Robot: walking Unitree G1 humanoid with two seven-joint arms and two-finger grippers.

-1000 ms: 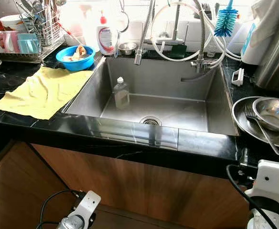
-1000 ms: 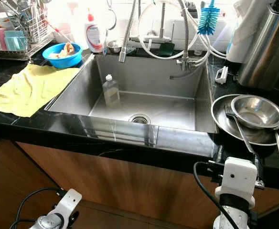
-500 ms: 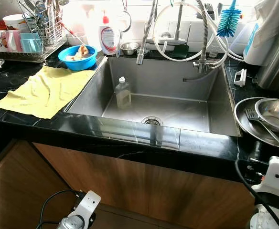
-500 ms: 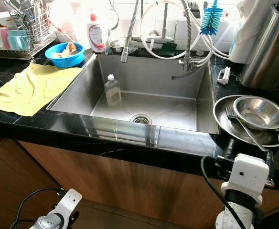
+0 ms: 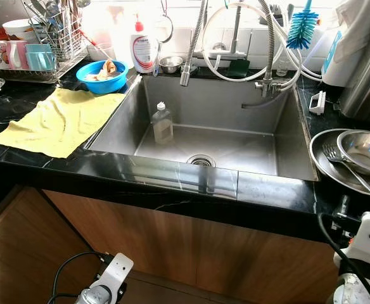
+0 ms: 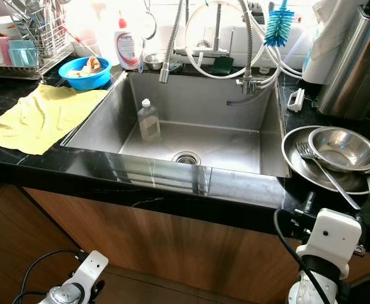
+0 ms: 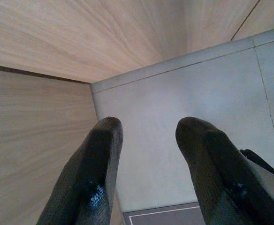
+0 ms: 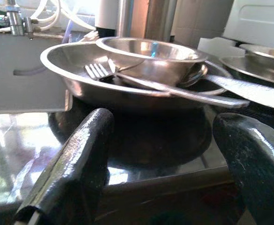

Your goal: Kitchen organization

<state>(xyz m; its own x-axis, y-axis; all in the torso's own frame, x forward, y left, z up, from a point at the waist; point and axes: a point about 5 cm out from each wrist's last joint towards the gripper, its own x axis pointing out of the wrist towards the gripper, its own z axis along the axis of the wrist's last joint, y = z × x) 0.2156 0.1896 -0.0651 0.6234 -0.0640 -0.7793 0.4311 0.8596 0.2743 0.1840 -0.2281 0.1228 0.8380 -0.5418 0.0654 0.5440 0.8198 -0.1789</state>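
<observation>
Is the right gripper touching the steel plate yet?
Apart. In the right wrist view the open right gripper sits short of the steel plate, with a stretch of black counter between the fingers and the plate's rim.

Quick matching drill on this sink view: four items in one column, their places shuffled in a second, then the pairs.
Items
1. yellow cloth
2. clear bottle
3. fork
4. blue bowl

Places
A. standing inside the sink
B. lying across the steel plate on the robot's right
C. spread on the counter left of the sink
D. at the sink's back left corner, by the dish rack

Pairs: 1-C, 2-A, 3-B, 4-D
</observation>
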